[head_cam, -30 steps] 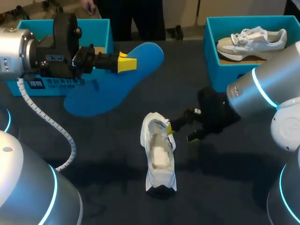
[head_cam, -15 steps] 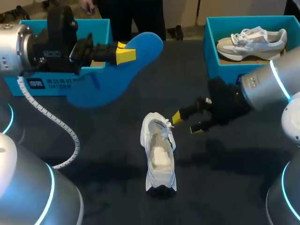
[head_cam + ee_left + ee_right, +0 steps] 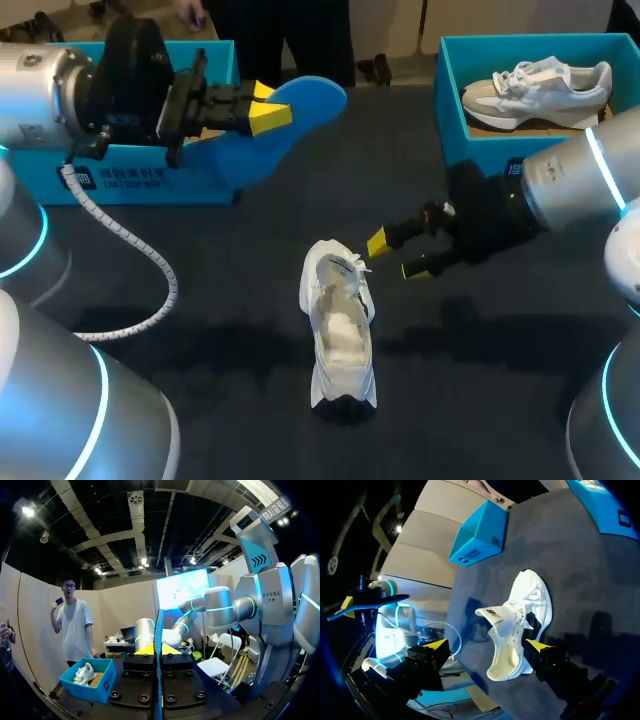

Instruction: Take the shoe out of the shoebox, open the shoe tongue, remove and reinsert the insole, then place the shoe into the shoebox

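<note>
Dark worktop [image 3: 200, 300] carries the shoe [image 3: 340, 335] at its middle, tongue open, while the left pincer [image 3: 265, 107], clamped on the insole [image 3: 305, 100], has swung it higher and the right pincer [image 3: 394, 256], fingers apart, has backed off the shoe, so reinsertion looks next.
</note>
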